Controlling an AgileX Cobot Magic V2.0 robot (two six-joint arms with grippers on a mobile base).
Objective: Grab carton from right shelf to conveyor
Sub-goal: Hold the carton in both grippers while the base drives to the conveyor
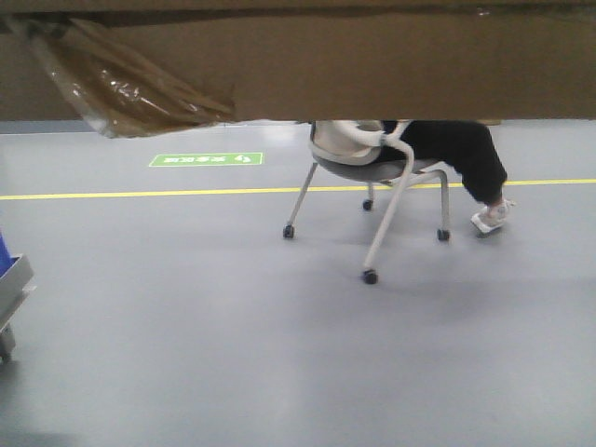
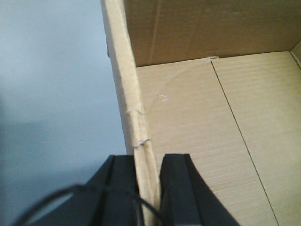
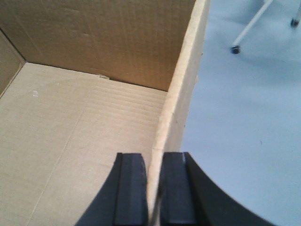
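Observation:
The brown open-topped carton fills the top of the front view, held up off the floor, with torn clear tape hanging at its left. In the left wrist view my left gripper is shut on the carton's left wall, one black finger outside and one inside. In the right wrist view my right gripper is shut on the carton's right wall the same way. The carton's inside floor is bare. No shelf or conveyor shows by name.
A person sits on a wheeled chair straight ahead on the grey floor, on the near side of a yellow line. A green floor sign lies at the back left. A grey and blue cart corner is at the left edge.

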